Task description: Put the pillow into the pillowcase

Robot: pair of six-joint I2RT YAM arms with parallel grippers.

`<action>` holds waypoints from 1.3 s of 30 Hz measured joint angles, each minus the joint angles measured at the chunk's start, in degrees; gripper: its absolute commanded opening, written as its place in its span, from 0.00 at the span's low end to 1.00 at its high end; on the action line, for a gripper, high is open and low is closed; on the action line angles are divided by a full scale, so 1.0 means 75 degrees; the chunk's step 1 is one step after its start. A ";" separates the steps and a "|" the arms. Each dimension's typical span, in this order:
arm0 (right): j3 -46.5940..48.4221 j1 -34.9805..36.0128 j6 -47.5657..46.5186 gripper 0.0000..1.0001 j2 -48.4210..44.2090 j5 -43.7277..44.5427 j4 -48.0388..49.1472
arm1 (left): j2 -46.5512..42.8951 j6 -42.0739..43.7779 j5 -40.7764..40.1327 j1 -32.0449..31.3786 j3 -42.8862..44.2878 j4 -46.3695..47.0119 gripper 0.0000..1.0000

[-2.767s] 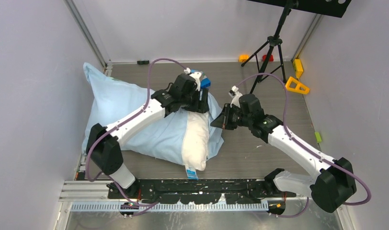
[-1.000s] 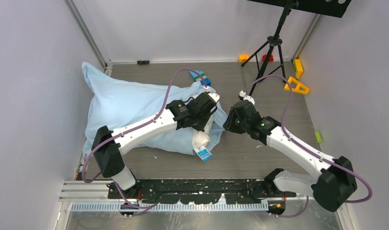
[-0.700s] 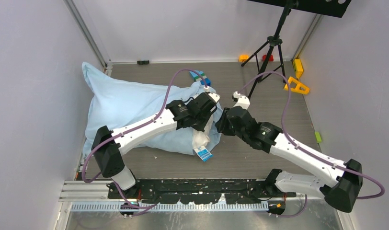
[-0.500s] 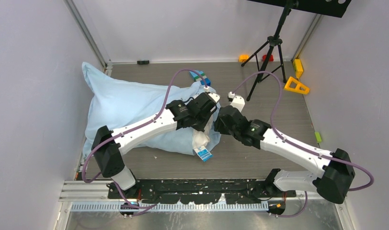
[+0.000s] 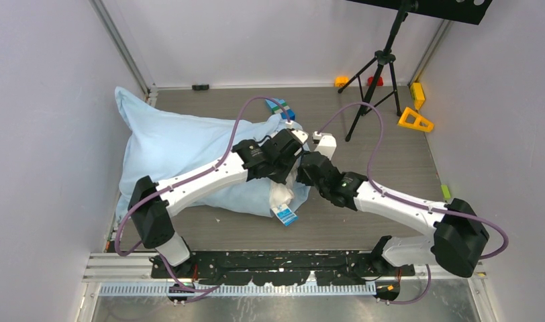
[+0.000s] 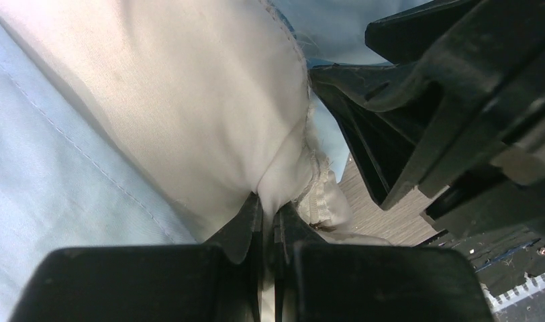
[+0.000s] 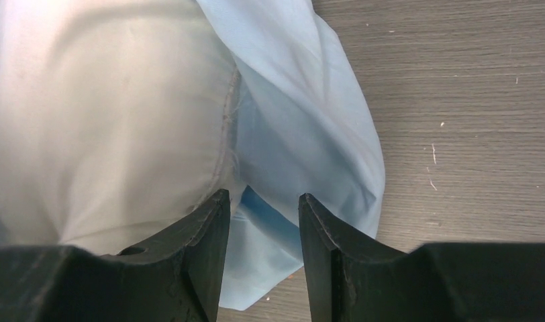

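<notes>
The light-blue pillowcase [image 5: 176, 151] lies bulging at the left of the table, with most of the pillow inside. The pillow's white end [image 5: 280, 196] and its blue tag [image 5: 284, 215] stick out of the case's mouth. My left gripper [image 5: 290, 177] is shut on a fold of the white pillow [image 6: 189, 100] fabric at that end, its fingertips [image 6: 251, 213] pinching it. My right gripper [image 5: 303, 178] stands open just right of it. In the right wrist view its fingers [image 7: 213, 221] straddle the loose blue pillowcase [image 7: 303, 127] hem beside the pillow [image 7: 109, 121]. Nothing is gripped there.
A black tripod [image 5: 379, 64] stands at the back right. Yellow and orange blocks [image 5: 415, 119] lie near the right wall, and blue-green blocks [image 5: 284, 109] sit behind the pillowcase. White walls close in on both sides.
The right arm has stayed near the mouth of the pillowcase and its jaws have opened wider. The left gripper has moved and closed on the pillow fabric.
</notes>
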 measured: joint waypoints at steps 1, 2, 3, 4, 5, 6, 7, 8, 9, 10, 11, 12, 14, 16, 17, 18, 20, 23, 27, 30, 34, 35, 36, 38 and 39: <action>-0.0058 0.0000 -0.0050 0.47 0.0026 0.0012 0.0058 | 0.0000 0.0000 0.0015 0.0009 0.0000 0.0003 0.00; -0.0128 0.0000 -0.0108 0.47 0.0052 0.0035 0.0137 | 0.0000 0.0003 0.0035 0.0023 0.0000 0.0003 0.00; -0.0169 0.0000 -0.0137 0.47 0.0079 0.0052 0.0192 | 0.0000 0.0000 0.0038 0.0029 0.0000 0.0003 0.00; -0.0192 0.0000 -0.0169 0.47 0.0119 0.0087 0.0239 | 0.0000 0.0003 0.0044 0.0035 0.0000 0.0006 0.00; -0.0198 0.0000 -0.0195 0.48 0.0160 0.0114 0.0274 | 0.0000 0.0003 0.0050 0.0038 0.0000 0.0003 0.00; -0.0198 0.0000 -0.0239 0.48 0.0224 0.0154 0.0329 | 0.0000 0.0003 0.0058 0.0038 0.0000 0.0003 0.00; -0.0198 0.0000 -0.0277 0.49 0.0297 0.0198 0.0379 | 0.0000 0.0003 0.0064 0.0044 0.0000 0.0003 0.00; -0.0195 0.0000 -0.0303 0.49 0.0373 0.0245 0.0414 | 0.0000 0.0003 0.0067 0.0047 0.0000 0.0003 0.00; -0.0195 0.0000 -0.0323 0.50 0.0463 0.0291 0.0452 | 0.0000 0.0003 0.0079 0.0052 0.0000 0.0003 0.00; -0.0195 0.0000 -0.0341 0.50 0.0548 0.0332 0.0493 | 0.0000 0.0003 0.0090 0.0058 0.0000 0.0003 0.00; -0.0195 0.0000 -0.0364 0.50 0.0653 0.0376 0.0522 | -0.0003 0.0003 0.0096 0.0058 0.0000 0.0003 0.00; -0.0192 0.0000 -0.0385 0.49 0.0761 0.0440 0.0545 | -0.0003 0.0003 0.0099 0.0061 0.0000 0.0003 0.00; -0.0184 0.0000 -0.0425 0.44 0.1000 0.0609 0.0562 | -0.0020 0.0003 0.0102 0.0067 0.0000 0.0003 0.00; -0.0184 0.0000 -0.0455 0.32 0.1107 0.0708 0.0557 | -0.0050 -0.0012 0.0096 0.0087 0.0000 -0.0009 0.00; -0.0184 0.0000 -0.0475 0.24 0.1151 0.0775 0.0554 | -0.0067 -0.0015 0.0111 0.0119 0.0000 -0.0003 0.00; -0.0184 0.0000 -0.0481 0.17 0.1174 0.0831 0.0551 | -0.0087 -0.0029 0.0119 0.0140 0.0000 0.0000 0.00; -0.0181 0.0000 -0.0481 0.02 0.1177 0.0903 0.0533 | -0.0146 -0.0082 0.0122 0.0192 0.0000 0.0003 0.00; -0.0172 0.0000 -0.0431 0.00 0.1163 0.0924 0.0455 | -0.0277 -0.0216 0.0146 0.0315 0.0000 0.0032 0.00; -0.0425 0.0003 -0.0428 0.00 0.0650 0.0478 0.0458 | -0.0504 -0.0743 0.0335 0.0673 -0.0029 0.0373 0.00; -0.0816 0.0029 -0.0551 0.01 -0.0236 -0.0256 0.0644 | -0.0711 -0.1241 0.0431 0.1014 -0.0242 0.1008 0.00; -0.1032 0.0184 -0.0804 0.01 -0.1343 -0.1256 0.0801 | -0.0740 -0.1833 0.0361 0.1288 -0.0612 0.1955 0.00; -0.1032 0.0230 -0.0906 0.00 -0.1603 -0.1501 0.0799 | -0.0711 -0.1990 0.0347 0.1349 -0.0723 0.2189 0.00; -0.1032 0.0265 -0.0970 0.00 -0.1807 -0.1682 0.0778 | -0.0676 -0.2110 0.0326 0.1402 -0.0787 0.2343 0.00; -0.1032 0.0306 -0.1131 0.00 -0.2244 -0.2046 0.0667 | -0.0539 -0.2375 0.0286 0.1536 -0.0921 0.2704 0.00; -0.1023 0.0318 -0.1207 0.01 -0.2445 -0.2247 0.0565 | -0.0446 -0.2474 0.0280 0.1594 -0.0950 0.2841 0.00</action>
